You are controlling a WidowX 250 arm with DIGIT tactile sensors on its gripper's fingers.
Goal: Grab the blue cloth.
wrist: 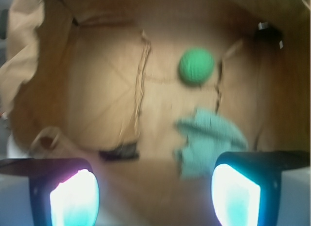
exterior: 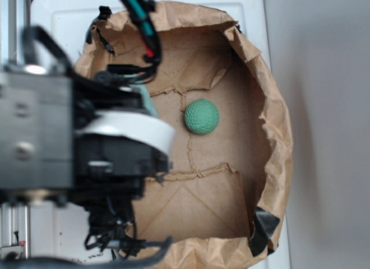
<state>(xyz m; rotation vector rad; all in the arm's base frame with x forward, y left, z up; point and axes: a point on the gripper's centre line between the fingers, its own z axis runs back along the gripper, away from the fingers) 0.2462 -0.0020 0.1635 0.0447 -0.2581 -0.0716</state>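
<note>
In the wrist view we see the blue cloth point(wrist: 206, 138) whole, exterior view mostly hides it behind the arm point(exterior: 69, 142), green ball point(wrist: 196, 65) near it, pincer point(wrist: 155, 192) fingers apart.

The blue cloth point(wrist: 206, 138), pale teal and seemingly rumpled, lies flat on brown paper.

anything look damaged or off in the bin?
The brown paper liner is torn and crumpled, with ragged rips across its floor beside the round green dimpled ball. The pale teal terry cloth lies bunched up. The gripper hangs open above the liner; the wrist view is blurred.
</note>
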